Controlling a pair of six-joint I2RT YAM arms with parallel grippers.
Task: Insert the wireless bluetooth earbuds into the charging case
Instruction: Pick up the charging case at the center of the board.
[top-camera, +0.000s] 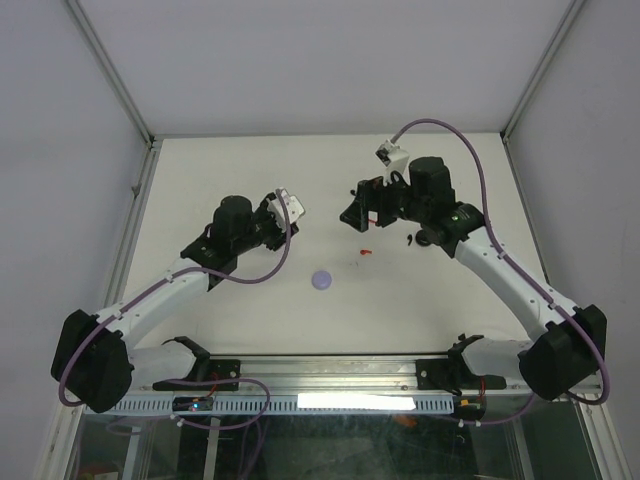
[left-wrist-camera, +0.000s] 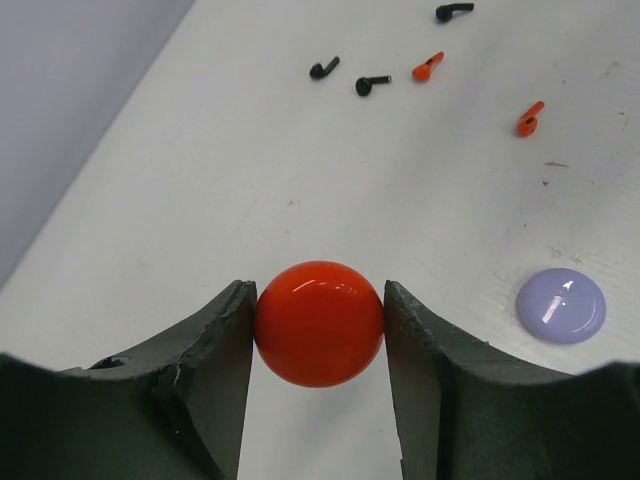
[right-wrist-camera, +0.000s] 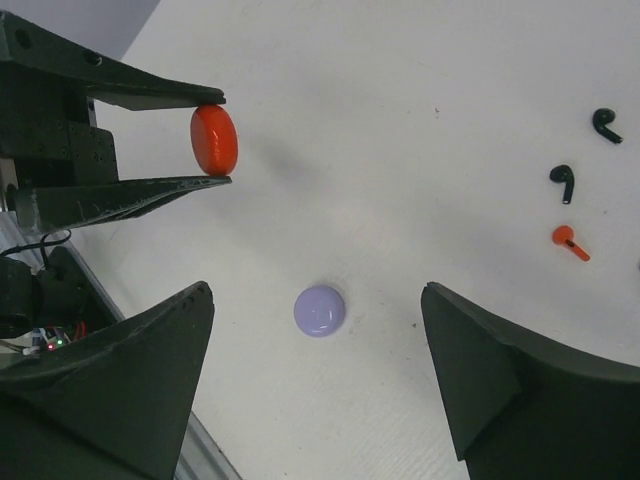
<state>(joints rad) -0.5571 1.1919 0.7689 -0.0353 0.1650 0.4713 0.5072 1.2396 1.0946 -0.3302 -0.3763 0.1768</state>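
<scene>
Holding the red case (left-wrist-camera: 320, 323) steady between the clamped left fingers (left-wrist-camera: 200, 380), bring the empty, wide-spread right fingers (right-wrist-camera: 120, 380) to the case and close them on it.

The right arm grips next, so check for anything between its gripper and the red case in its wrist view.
Nothing visible blocks it. The right gripper is open above bare table. The red earbud lies alone, with two black earbuds apart beyond it. The lilac disc lies off that line.
</scene>
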